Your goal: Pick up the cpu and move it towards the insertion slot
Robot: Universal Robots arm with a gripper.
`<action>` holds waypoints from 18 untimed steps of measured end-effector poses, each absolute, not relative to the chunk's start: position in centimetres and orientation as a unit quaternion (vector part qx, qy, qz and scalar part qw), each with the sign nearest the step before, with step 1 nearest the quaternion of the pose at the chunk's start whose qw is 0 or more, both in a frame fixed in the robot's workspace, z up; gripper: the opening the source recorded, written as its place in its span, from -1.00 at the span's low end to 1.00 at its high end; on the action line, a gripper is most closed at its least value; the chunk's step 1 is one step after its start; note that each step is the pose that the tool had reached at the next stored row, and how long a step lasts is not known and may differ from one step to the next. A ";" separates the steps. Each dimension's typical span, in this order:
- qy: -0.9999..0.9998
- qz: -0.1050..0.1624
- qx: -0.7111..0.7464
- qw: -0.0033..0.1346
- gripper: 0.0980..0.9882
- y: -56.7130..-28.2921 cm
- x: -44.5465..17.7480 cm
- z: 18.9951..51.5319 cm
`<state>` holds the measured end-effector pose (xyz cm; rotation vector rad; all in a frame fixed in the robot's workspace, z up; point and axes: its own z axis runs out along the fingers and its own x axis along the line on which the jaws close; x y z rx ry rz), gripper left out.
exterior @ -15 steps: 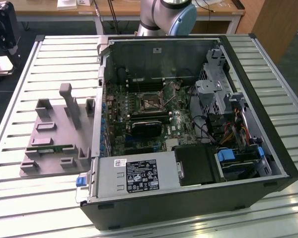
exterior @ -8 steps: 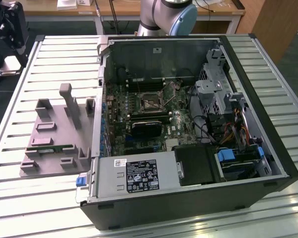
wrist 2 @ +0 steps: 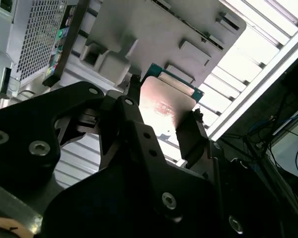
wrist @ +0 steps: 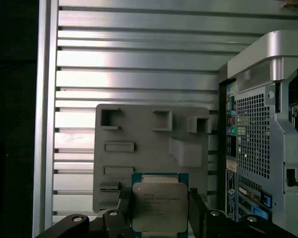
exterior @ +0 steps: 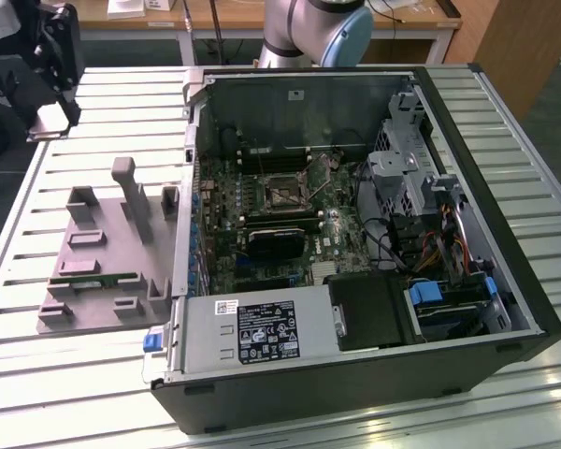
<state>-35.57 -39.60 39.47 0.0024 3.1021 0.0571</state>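
Exterior view, far left: the gripper (exterior: 53, 112) hangs above the slatted table (exterior: 37, 215), past the far end of the grey tray (exterior: 98, 257).
Grip: in both wrist views the two black fingers (wrist: 123, 208) are clamped on opposite edges of the cpu (wrist: 159, 204). The chip is lifted clear, with the tray surface behind it.
Cpu face: the silvery metal top is turned to the first wrist camera, and the thin rim shows around it.
Grey tray: lies flat on the table, just beside the computer case (exterior: 355, 281) on the exterior view's left. A narrow green stick (exterior: 103, 278) lies in one recess.
Computer case: lies on its side with the side panel off and the board exposed.
Insertion slot (exterior: 282, 194): in the upper middle of the board, with a shiny frame and dark centre. It is well apart from the held cpu.
Black block (exterior: 274, 241): on the board, just on the near side of the slot.
Power supply (exterior: 252, 332): sits along the near edge of the case.
Exterior view's right: drive cage and cables (exterior: 430, 243).
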 end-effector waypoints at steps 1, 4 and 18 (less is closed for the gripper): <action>1.000 0.018 0.001 0.019 -0.01 -39.6 -35.1 39.5; 1.000 0.018 0.001 0.019 -0.01 -39.6 -33.8 39.5; 1.000 0.018 0.001 0.019 -0.01 -39.6 -27.5 39.5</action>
